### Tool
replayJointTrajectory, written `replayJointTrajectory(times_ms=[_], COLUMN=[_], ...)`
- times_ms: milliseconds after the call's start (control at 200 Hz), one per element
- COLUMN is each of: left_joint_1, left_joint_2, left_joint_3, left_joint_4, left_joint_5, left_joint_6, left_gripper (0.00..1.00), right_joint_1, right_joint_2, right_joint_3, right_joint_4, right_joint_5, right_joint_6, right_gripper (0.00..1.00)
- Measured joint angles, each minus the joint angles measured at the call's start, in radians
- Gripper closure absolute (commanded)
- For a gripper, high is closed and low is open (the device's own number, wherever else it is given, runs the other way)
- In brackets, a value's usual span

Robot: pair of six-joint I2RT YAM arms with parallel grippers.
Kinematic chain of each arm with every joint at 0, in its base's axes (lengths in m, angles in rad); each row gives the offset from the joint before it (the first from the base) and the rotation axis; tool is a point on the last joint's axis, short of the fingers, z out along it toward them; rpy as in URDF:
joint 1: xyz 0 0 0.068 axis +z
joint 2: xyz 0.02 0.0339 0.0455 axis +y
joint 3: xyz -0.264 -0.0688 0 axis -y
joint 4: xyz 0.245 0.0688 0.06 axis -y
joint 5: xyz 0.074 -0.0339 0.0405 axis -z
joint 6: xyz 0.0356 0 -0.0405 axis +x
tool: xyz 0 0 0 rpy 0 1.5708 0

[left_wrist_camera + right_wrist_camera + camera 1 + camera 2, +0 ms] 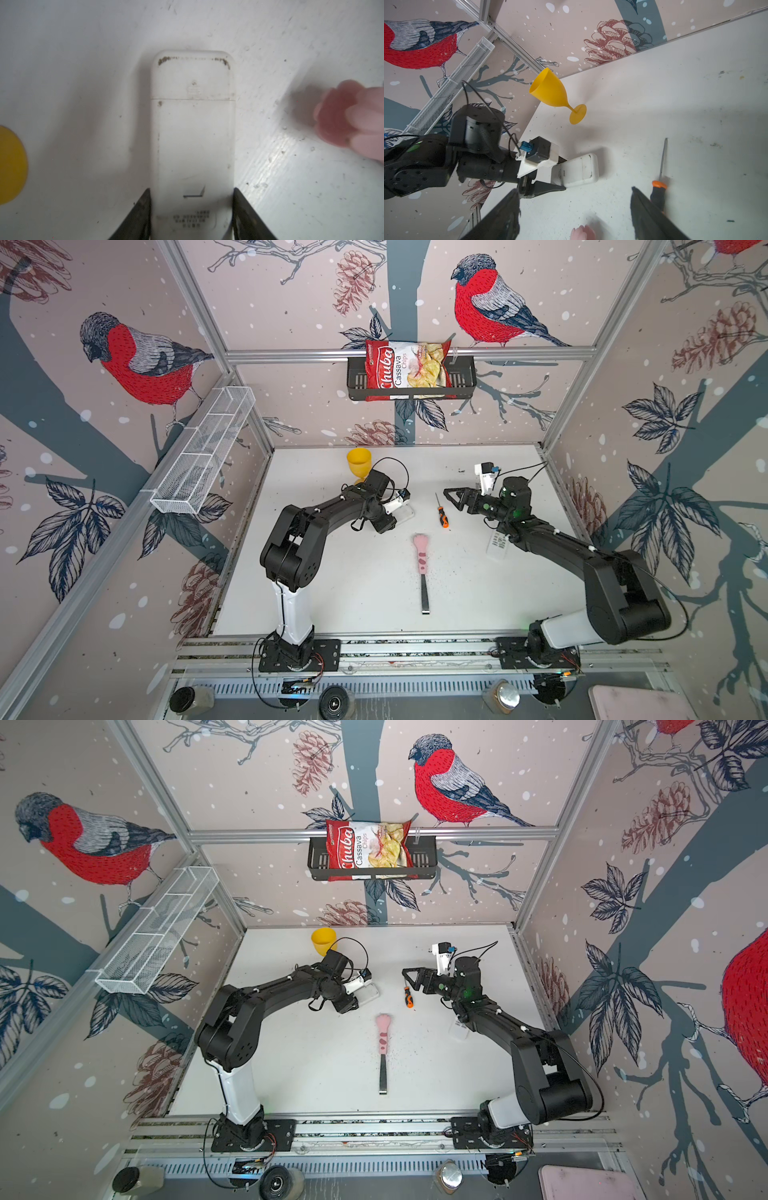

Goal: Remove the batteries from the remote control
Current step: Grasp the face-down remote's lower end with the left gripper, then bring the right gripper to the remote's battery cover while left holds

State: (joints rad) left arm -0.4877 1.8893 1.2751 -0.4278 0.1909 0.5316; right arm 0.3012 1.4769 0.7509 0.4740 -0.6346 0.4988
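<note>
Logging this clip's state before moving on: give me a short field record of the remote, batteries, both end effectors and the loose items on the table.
Remote: white plastic remote control, back face up, battery cover shut
Batteries: none visible
Left end effector: closed on the remote's long sides
Right end effector: open, empty, near the orange-and-black-handled screwdriver
Other items: upright yellow plastic goblet; pink-headed metal tool lying flat
Task status: batteries not yet unloaded

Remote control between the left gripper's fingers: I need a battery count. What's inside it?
Only the remote control's white back shows, its battery cover shut. The left gripper clamps its sides. Anything inside is covered; no batteries visible.
</note>
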Motion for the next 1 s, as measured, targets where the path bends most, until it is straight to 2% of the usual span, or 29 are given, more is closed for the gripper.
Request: replayJointTrajectory(times_ms=[65, 140, 440, 630, 1001], left_joint_1=[-0.004, -0.005, -0.023, -0.029, -0.035], left_joint_2=[-0.037, -0.082, -0.223, -0.257, -0.274], left_joint_3=[-0.022, -0.050, -0.125, -0.144, -0.160], left_joint_4=[0.001, 0.001, 0.039, 0.049, 0.056], left_joint_5=[0.000, 0.000, 0.016, 0.019, 0.019], left_joint_6=[0.000, -0.001, -0.001, -0.001, -0.001], left_gripper=[0.62, 0.62, 0.63, 0.64, 0.65], right_joint_1=[0.013, 0.025, 0.123, 0.193, 0.240], right_joint_2=[0.026, 0.056, 0.177, 0.262, 0.324], right_joint_3=[0.031, 0.053, 0.185, 0.284, 0.355], right_joint_4=[-0.029, -0.057, -0.206, -0.291, -0.382], right_joint_5=[0.011, 0.023, 0.029, 0.020, 0.024], right_joint_6=[-0.007, -0.019, -0.091, -0.153, -0.210], right_gripper=[0.33, 0.35, 0.29, 0.32, 0.37])
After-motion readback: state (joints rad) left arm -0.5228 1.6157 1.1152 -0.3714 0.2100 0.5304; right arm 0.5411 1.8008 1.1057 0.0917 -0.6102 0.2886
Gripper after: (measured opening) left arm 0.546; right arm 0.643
